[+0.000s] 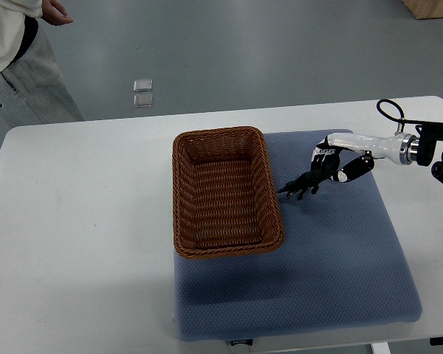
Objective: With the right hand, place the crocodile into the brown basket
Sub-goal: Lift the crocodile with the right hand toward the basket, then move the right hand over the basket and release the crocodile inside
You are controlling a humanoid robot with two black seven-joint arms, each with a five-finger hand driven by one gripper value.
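– Person [15, 59] up left of the basket, standing on the floor beyond the tabletop [74, 221]. Any trouble there?

– I'd say not. They stand well apart from the basket [179, 192], and the robot's left arm doesn't show at all. Two small clear squares [142, 94] lie on the floor beyond the basket, also out of the way.

– And the basket itself?

– Brown wicker and empty, its long side running away from the robot. Its near and right parts sit on a blue mat [340, 265], probably there to stop things sliding.

– Where's the crocodile [301, 186]?

– Just right of the basket, over the mat. It is a small dark toy with its snout pointing at the basket's right wall.

– Who has it?

– The right hand [326, 164], further right again. Its fingers look clenched on the tail end, which leaves the head free to go in first. I can't tell whether the toy is lifted or resting on the mat.

– What's in the way, then?

– Only the basket's right wall. It stands between the toy and the inside, so my guess is the crocodile must clear that rim before the fingers let go. The arm [376, 145] reaches in from the right edge with nothing else near it.
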